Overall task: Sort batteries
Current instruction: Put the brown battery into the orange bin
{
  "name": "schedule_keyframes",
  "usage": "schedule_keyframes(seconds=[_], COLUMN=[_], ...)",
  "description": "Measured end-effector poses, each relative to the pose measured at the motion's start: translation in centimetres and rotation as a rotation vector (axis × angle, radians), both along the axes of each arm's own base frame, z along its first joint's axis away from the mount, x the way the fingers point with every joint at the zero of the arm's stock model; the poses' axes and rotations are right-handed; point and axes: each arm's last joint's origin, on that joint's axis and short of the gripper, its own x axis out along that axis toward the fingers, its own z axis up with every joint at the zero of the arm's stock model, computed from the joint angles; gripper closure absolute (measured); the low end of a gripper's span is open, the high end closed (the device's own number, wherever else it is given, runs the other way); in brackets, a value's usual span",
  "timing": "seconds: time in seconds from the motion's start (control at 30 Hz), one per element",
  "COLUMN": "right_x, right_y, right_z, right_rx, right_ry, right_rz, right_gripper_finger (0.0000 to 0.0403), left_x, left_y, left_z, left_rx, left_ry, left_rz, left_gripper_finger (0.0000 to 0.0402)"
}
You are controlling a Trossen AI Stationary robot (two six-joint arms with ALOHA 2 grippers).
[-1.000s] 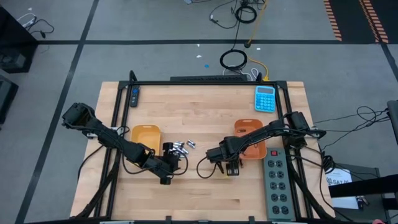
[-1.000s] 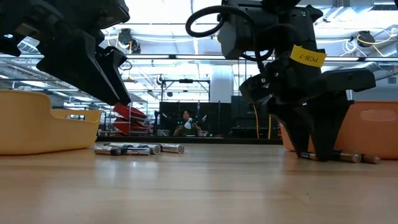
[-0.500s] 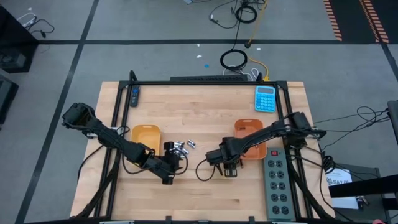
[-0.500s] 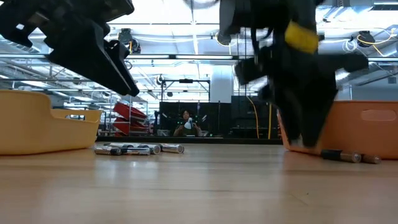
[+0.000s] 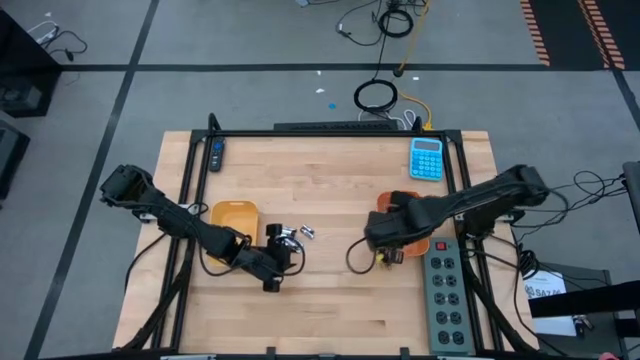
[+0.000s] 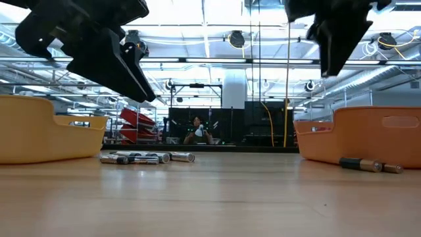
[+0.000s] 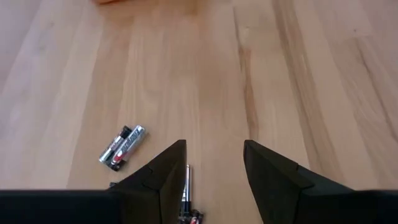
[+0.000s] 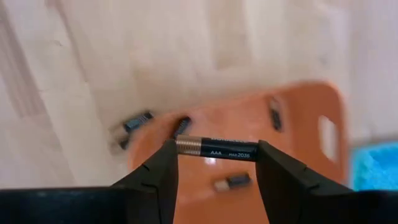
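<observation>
Your right tool was pinching a dark AAA battery crosswise between its two fingertips, lifted clear of the worktop. It hung over the near edge of the orange tray on the right side; from the wrist camera you could see a few more dark batteries lying inside that tray. In the overhead view the right tool sat at the tray's front rim, just beside the grey power strip. At table height, two batteries lay on the wood in front of the orange tray, close to it; the fingertips of the right tool were in the upper right of that picture, raised above the table.

Your left tool had its fingers spread, with nothing between them. It hovered low over the loose cluster of batteries near the middle of the worktop, to the right of the yellow tray. Through its wrist camera you could see a pair of batteries lying side by side on the bare wood, and another one partly hidden just beside the left finger. From table height the row of batteries rested flat on the surface beside the yellow tray, with the left tool raised above them.

A blue calculator lay at the far right corner.
</observation>
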Motion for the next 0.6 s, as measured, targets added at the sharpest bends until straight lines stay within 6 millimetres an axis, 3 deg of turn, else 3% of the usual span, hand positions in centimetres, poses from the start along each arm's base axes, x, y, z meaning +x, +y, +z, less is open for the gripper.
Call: schedule_keyframes(seconds=[0.13,0.33,0.5,0.6], right_x=[-1.3,-2.4,-2.6,-2.6], right_y=[-0.4,-0.6,-0.6,-0.6], right_z=[0.2,-1.3,-1.7,-1.7], right_rx=[-0.002,-0.008,-0.014,-0.015], right_ry=[-0.005,0.038,0.042,0.042], right_rz=[-0.042,-0.108,-0.145,-0.152], right_gripper_finger=[0.0247,0.0239,0.0124,0.01], left_x=[0.4,0.9,1.3,1.4], left_y=[0.1,0.4,1.0,1.4], left_z=[0.3,0.6,0.8,0.8], left_rx=[0.028,0.065,0.096,0.105], left_ry=[-0.03,-0.077,-0.091,-0.088], left_rz=[-0.033,-0.071,-0.085,-0.08], left_gripper_finger=[0.0231,0.0231,0.0231,0.0231])
